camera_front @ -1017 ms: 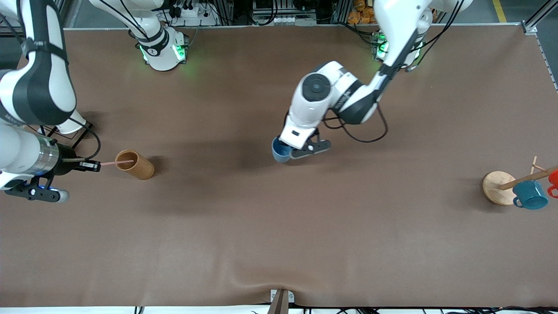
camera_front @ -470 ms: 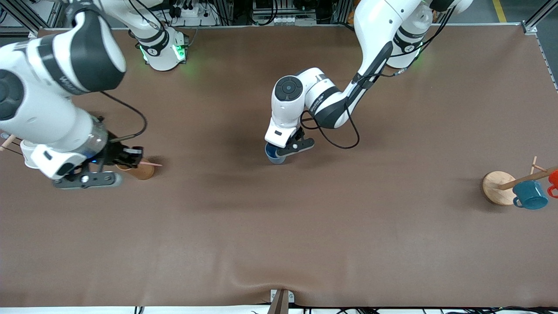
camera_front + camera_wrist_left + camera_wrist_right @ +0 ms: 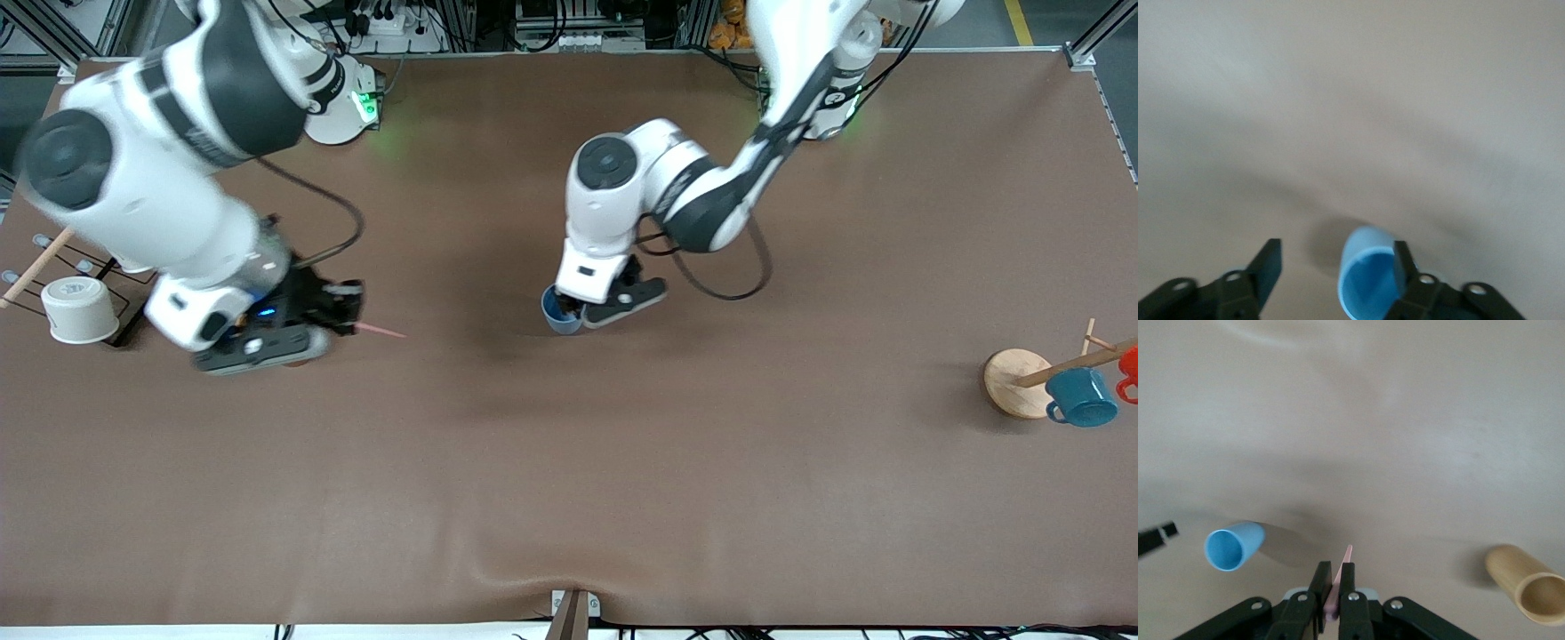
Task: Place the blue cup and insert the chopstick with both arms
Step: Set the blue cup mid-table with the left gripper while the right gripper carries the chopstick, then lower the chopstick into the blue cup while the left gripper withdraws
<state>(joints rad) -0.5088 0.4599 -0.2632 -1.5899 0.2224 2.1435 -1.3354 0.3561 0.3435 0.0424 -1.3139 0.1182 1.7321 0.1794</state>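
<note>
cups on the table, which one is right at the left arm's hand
The small light-blue handleless cup mid-table, beside the open left hand. The darker teal handled mug hangs on the wooden rack, the white cup stands at the right arm's end.

Robot lab, brown table [image 3: 622, 498], aluminium framing [image 3: 1089, 40] (cables too)

Chopstick [image 3: 1338, 585] in right pincer [image 3: 1333, 587]; blue cup [image 3: 1233, 546] near.

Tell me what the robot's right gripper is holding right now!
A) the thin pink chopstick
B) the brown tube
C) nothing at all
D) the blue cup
A: in the right wrist view the right gripper has its fingers pinched on the pink chopstick, while the blue cup and the brown tube stand apart from it on the table.
</note>
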